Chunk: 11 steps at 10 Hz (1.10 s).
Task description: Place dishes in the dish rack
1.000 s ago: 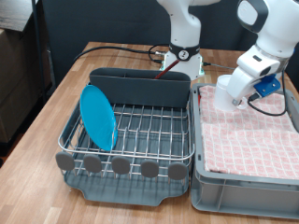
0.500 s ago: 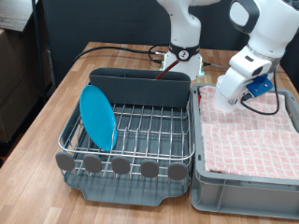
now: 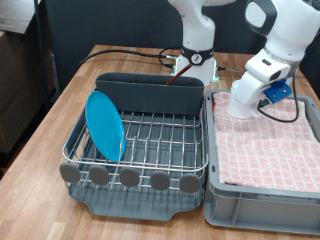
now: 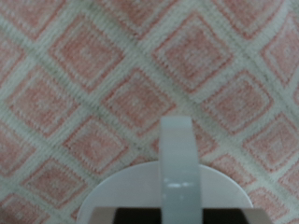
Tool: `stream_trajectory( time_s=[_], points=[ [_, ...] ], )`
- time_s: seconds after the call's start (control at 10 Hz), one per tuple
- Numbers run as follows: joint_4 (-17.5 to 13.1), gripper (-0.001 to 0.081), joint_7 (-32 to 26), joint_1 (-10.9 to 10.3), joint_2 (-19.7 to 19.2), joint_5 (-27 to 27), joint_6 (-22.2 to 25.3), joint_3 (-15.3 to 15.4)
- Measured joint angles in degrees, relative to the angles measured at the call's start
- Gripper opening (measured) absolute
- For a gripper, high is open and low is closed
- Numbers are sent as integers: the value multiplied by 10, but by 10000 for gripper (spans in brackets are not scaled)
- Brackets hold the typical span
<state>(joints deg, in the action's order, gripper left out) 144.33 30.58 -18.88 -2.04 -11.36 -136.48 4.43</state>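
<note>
The light-blue plate (image 3: 104, 125) stands on edge in the dish rack (image 3: 205, 152), at its end towards the exterior view's left. My gripper (image 3: 250, 97) hangs over the far end of the checked cloth (image 3: 268, 150), shut on the white mug (image 3: 243, 104). In the wrist view the mug's handle and rim (image 4: 177, 163) fill the lower middle, close up, above the cloth (image 4: 93, 75). My fingers show at the bottom edge, at the handle. The wooden spoon's handle sticks out of the rack's back compartment.
The grey plastic tub (image 3: 255, 208) holding the cloth stands against the rack on the exterior view's right. The rack's tall dark back compartment (image 3: 150, 93) is at the far end. Cables and the robot base (image 3: 195, 65) lie behind it on the wooden table (image 3: 50, 125).
My gripper has shifted slightly to the exterior view's left and a little down over the cloth. The plate and the rack have not moved.
</note>
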Motion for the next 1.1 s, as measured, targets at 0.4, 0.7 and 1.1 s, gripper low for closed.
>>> stream_trajectory(
  time_s=[0.4, 0.7, 1.1],
  points=[
    [-28, 71, 2, 0, 0, 13, 27, 1],
    [-60, 70, 26, 0, 12, 29, 52, 1],
    [-91, 70, 146, 0, 57, 12, 88, 3]
  ],
)
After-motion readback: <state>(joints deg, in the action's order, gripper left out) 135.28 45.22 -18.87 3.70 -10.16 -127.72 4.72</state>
